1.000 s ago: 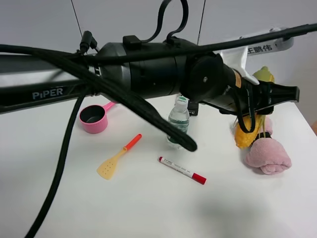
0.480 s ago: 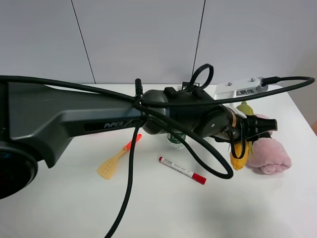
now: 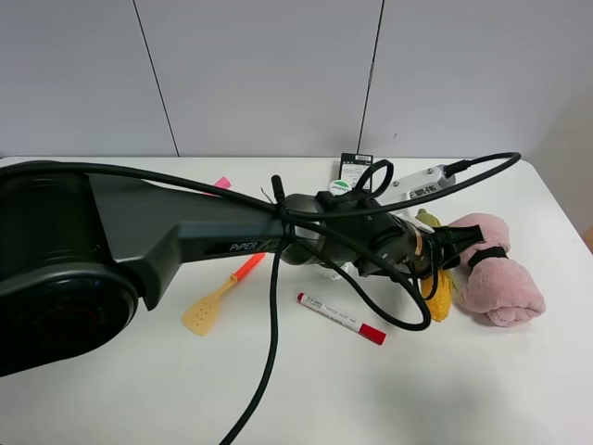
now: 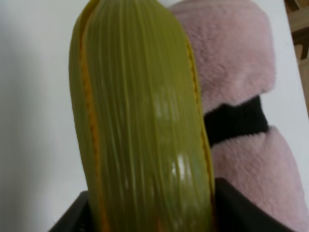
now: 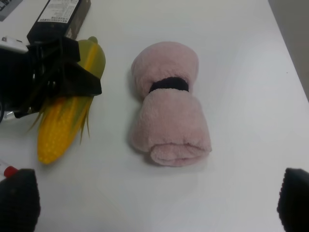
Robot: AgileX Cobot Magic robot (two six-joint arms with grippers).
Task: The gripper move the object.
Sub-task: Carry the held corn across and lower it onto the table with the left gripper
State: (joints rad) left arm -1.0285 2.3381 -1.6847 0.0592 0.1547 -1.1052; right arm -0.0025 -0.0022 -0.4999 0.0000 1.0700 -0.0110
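Observation:
My left gripper (image 3: 445,252), a black claw on the thick black arm, reaches across to the right side of the table and is shut on the toy corn cob (image 3: 437,295). The corn's yellow tip points toward the front, low at the table, right beside the pink towel. In the left wrist view the green husk (image 4: 140,121) fills the frame between the black fingers (image 4: 251,208). The right wrist view shows the corn (image 5: 65,121) with the left gripper (image 5: 63,67) clamped over its husk end. My right gripper (image 5: 154,203) is open and empty above the table.
A rolled pink towel (image 3: 496,273) with a black band lies just right of the corn. A red-capped marker (image 3: 340,318) and a yellow spatula (image 3: 218,297) lie in front of the arm. A bottle cap (image 3: 340,186) and a black box (image 3: 354,170) show behind it.
The left arm has swung down and away from the camera, lowering the corn from above the towel to table level beside it. The grip has stayed on the corn.

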